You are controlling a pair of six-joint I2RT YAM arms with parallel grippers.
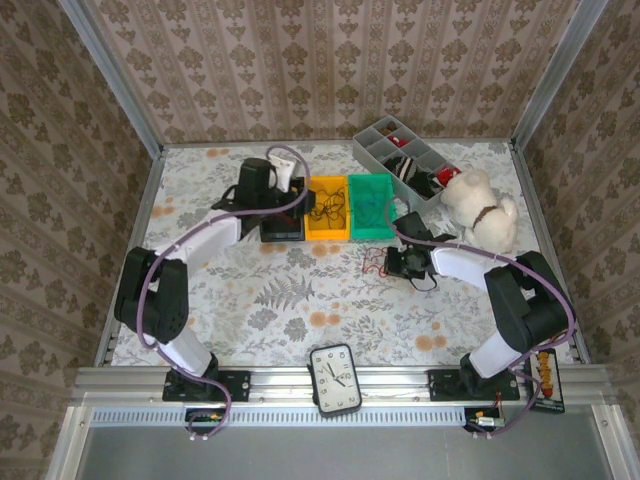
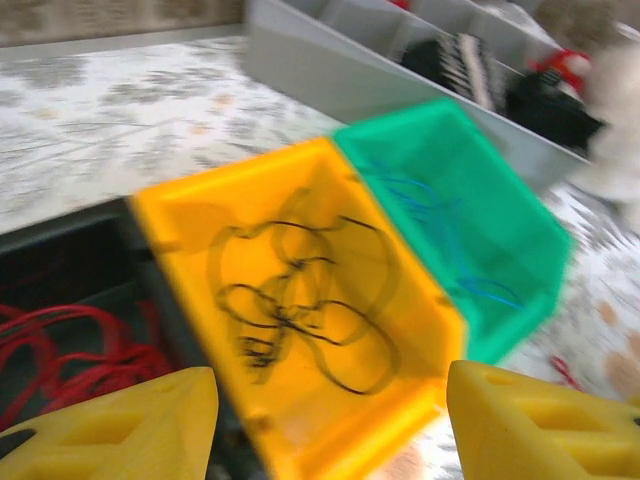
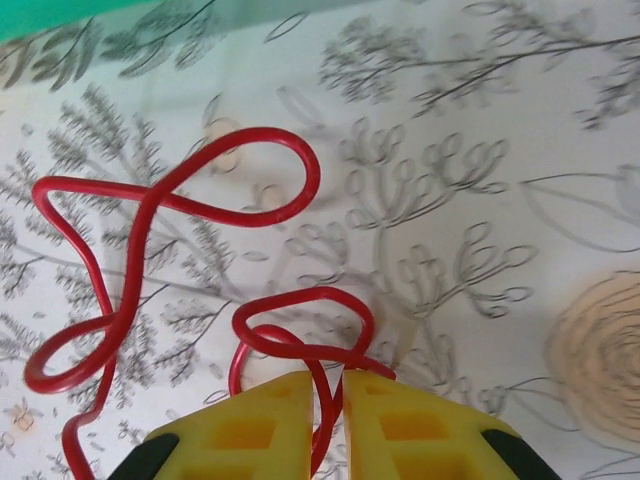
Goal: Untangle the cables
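Note:
A red cable (image 3: 170,200) lies in loops on the flowered tabletop, and my right gripper (image 3: 335,405) is shut on one strand of it. From above, that gripper (image 1: 400,262) sits just right of the red cable (image 1: 375,262). A black cable (image 2: 300,300) is bunched in the yellow bin (image 2: 190,215). A blue cable (image 2: 450,235) lies in the green bin (image 2: 520,225). More red cable (image 2: 70,350) rests in the black bin (image 2: 60,260). My left gripper (image 2: 330,420) hangs open above the yellow bin's left edge, holding nothing; from above it (image 1: 283,212) is over the black bin (image 1: 282,232).
A grey divided tray (image 1: 385,140) with small items stands at the back right, with a white plush dog (image 1: 482,208) beside it. A clock (image 1: 335,378) lies at the near edge between the arm bases. Patterned walls enclose the table.

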